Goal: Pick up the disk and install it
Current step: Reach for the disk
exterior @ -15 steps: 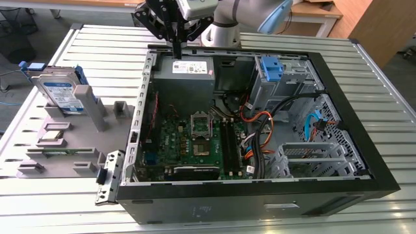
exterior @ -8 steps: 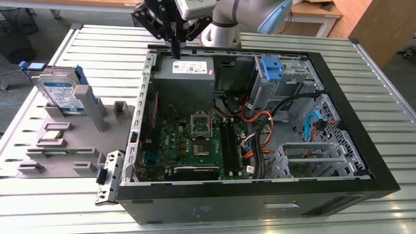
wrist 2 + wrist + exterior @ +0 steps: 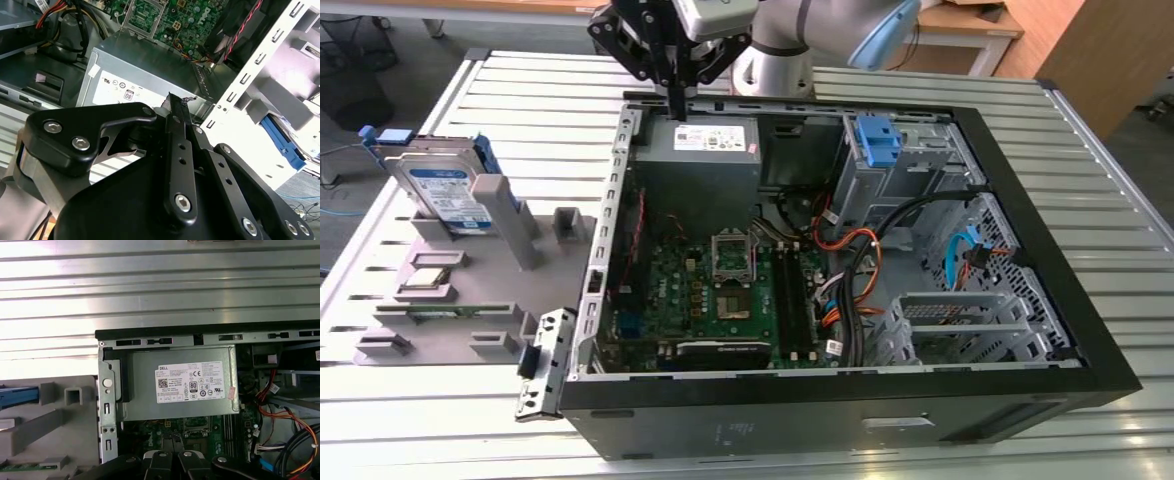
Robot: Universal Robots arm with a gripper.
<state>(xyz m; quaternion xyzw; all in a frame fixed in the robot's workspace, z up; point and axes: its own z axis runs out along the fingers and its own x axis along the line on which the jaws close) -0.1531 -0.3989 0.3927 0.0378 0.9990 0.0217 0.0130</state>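
The disk (image 3: pixel 440 190), not yet picked up, is being held upright in the fixture (image 3: pixel 480 300) at the table (image 3: pixel 520 90) edge, while the empty gripper (image 3: pixel 678 108), fingers pressed together, is being poised over the power supply (image 3: pixel 707 140).

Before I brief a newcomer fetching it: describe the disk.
Start at the open computer case; on the exterior view's left of it lies a grey holder tray. The disk stands upright at its far end: silver metal, white-and-blue label, blue side rails, taller than the small parts beside it.
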